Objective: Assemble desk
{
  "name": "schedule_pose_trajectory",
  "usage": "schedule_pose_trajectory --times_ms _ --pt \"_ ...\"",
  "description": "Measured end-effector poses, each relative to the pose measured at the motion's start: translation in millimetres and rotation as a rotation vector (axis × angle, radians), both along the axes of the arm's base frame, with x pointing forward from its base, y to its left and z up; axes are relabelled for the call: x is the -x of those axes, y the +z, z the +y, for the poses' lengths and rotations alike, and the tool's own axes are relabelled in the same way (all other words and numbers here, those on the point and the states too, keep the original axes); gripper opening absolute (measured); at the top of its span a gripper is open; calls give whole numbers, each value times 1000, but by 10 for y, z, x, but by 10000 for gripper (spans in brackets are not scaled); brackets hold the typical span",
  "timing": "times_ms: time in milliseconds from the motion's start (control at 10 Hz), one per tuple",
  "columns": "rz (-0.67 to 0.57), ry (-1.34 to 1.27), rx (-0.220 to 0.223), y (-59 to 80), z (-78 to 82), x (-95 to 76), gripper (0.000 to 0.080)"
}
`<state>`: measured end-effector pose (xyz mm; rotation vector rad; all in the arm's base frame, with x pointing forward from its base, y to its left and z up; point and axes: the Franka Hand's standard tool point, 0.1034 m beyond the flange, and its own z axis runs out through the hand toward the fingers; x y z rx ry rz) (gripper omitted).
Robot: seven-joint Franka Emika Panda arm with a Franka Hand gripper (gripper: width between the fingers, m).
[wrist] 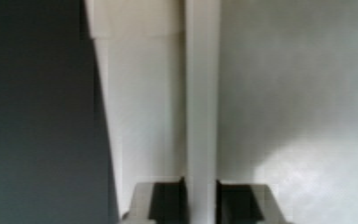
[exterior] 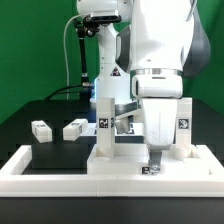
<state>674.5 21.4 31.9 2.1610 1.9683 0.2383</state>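
Claw [exterior: 155,152] closed, seemingly pinching tabletop [exterior: 122,160] rim; shift slow & level, w/o jolting upright leg [exterior: 105,120] at 9 o'clock.

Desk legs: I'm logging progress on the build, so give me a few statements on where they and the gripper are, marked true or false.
1. Two loose legs lie on the black table at the exterior view's left. True.
2. All four legs stand on the tabletop. False: two lie loose off it.
3. The gripper is open over the loose legs. False: it is shut, low at the tabletop.
4. An upright leg with a marker stands at the tabletop. True.
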Motion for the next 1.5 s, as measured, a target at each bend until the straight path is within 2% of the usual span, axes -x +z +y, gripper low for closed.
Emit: schedule_pose_trajectory --times_ms 100,400,700,800,900,1000,1100,1200,1500 --pt "-1 22 5 -19 79 -22 72" --pt "65 -23 36 12 77 -22 73" --pt "67 -26 36 4 57 -16 77" --pt "67 -27 36 4 53 -16 306" --pt "68 -27 36 3 50 -15 306" --pt "68 -28 36 3 47 -15 526" --pt "68 -28 36 3 43 -15 526" --pt "68 -29 36 2 40 -14 626" --pt "68 -30 35 2 31 -14 649"
